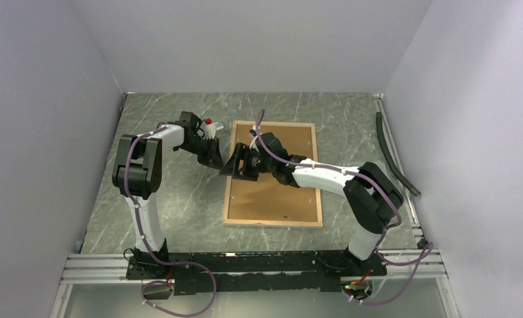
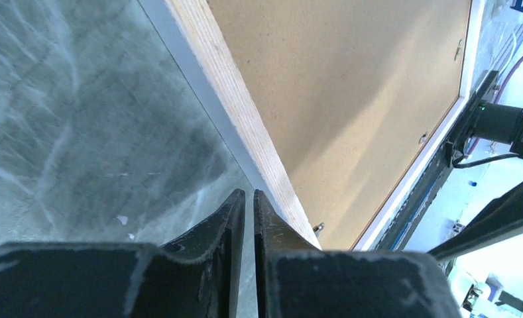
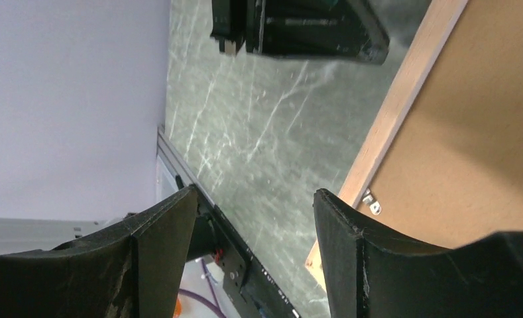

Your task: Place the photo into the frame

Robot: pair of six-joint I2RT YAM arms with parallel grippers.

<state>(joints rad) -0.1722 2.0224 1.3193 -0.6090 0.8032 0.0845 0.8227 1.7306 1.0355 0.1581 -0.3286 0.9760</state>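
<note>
frame [image 1: 272, 222]: it is laid back-up on the table [image 1: 172, 199], pale wood rails uppermost, the long sides running away from the arm bases.
backing board [image 1: 272, 195]: a plain brown panel is seated inside the rails, and small metal tabs [image 3: 371, 202] are seen along the inner edge.
photo: it is shown in no view. Whether it is already under the backing board cannot be told.
left gripper [image 2: 250, 212]: the jaws are drawn together to a hairline gap and nothing can be made out between them. The tips are held at the outer edge of the frame's left rail; contact cannot be confirmed.
right gripper [image 3: 255, 199]: the jaws are spread wide and nothing is held. It is poised over bare table just outside the same rail, facing the left gripper.
stage (judged): the rail seems about to be worked from the left side, perhaps to lift or steady the frame.
risk, collision: both tools are crowded at one short stretch of rail, so a small move by either could knock the two together.
risk, sliding: the frame is merely resting on a smooth top. A sideways nudge from the closed tips could skate or turn it.
risk, slipped grip: the rail is thin and low, so the open jaws could close on the table or glance off the edge.
risk, board falling out: if the rail is raised, the panel could drop loose should the tabs be unturned. Their setting cannot be read.
</note>
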